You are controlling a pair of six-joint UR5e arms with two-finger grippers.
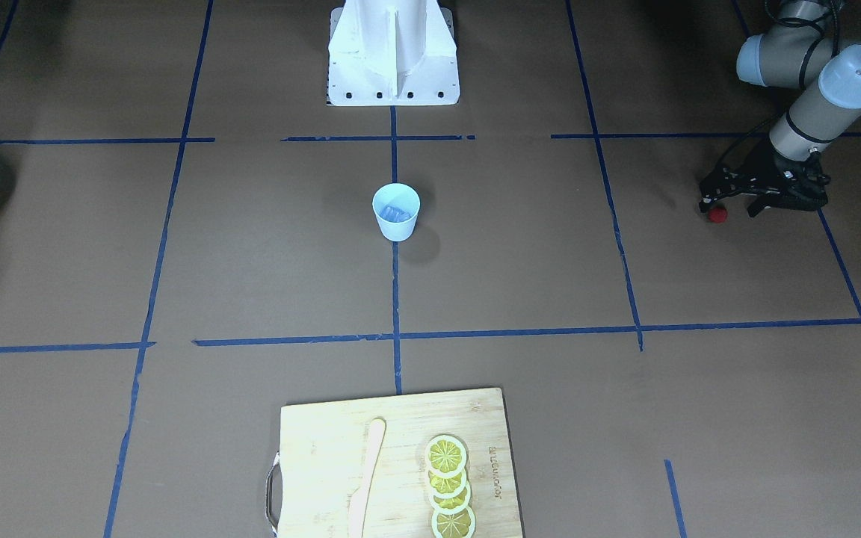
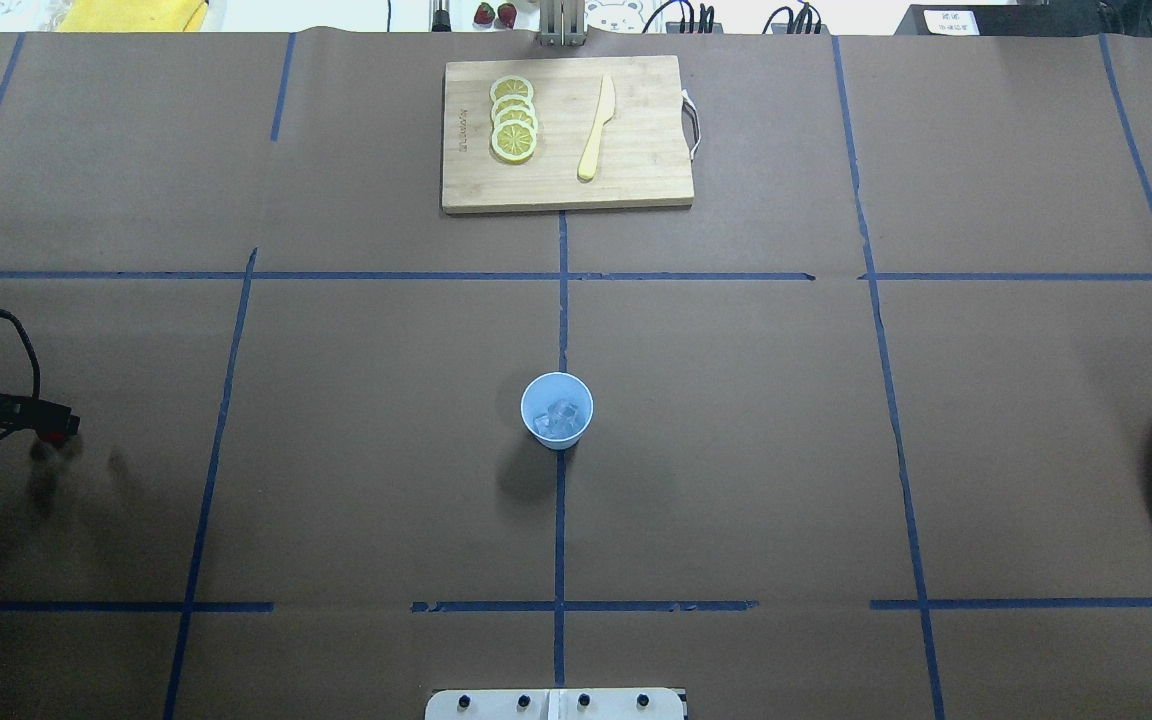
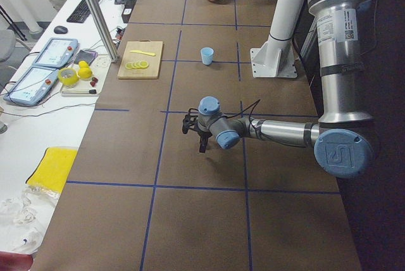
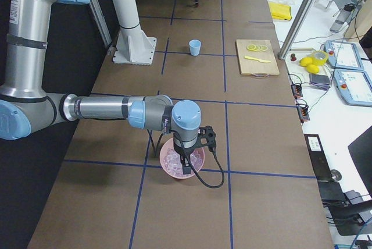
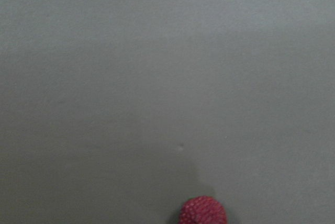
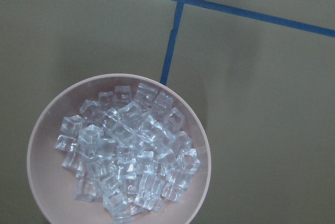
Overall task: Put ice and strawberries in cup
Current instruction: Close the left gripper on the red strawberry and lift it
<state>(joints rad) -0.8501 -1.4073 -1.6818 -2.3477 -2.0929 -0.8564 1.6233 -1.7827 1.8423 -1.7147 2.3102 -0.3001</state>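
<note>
Left gripper [image 1: 727, 209] low over the table [image 1: 251, 261] at the robot's far left, jaws seemingly spread, nothing held; strawberry [image 1: 716, 214] lies on the brown paper right at one fingertip, and whether they touch cannot be told. Left wrist view: berry at the bottom edge, no fingers in frame. Right gripper [image 4: 186, 166] hangs over the pink bowl [image 4: 200, 157] at the robot's far right; its jaws stand open. Right wrist view: the bowl is heaped with clear ice [image 6: 125, 150], no fingers in frame. Cup [image 1: 396, 213] upright at mid-table on the centre tape line, well apart from both grippers, a few ice cubes already inside. Far side of the table: cutting board [image 1: 311, 448] with a row of overlapping lemon slices [image 1: 448, 486] and a wooden knife [image 1: 367, 478] beside them
</note>
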